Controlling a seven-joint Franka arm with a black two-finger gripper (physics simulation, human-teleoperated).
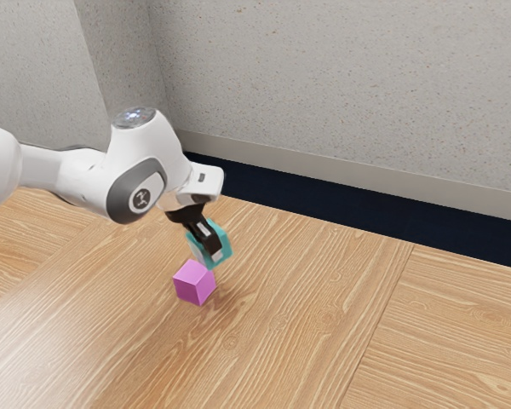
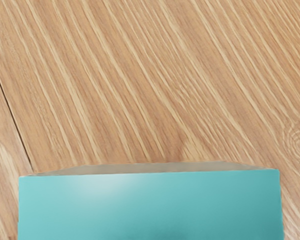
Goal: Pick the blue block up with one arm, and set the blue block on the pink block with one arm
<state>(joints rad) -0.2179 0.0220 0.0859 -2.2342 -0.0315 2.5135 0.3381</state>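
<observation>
Exterior view: the wooden surface fills the lower frame, and the white arm reaches in from the left edge to just left of centre. Its black jaws are clamped on the blue block, held off the wood just above and right of the pink block. Wrist view: the teal-blue face lies along the lower edge, with wood grain beyond it.

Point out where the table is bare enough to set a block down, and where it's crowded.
Bare wood runs from the pink block to the edge of the table at the exterior view's right, and nearer the camera. Crowded: just above the pink block, where the gripper holds the blue block.
</observation>
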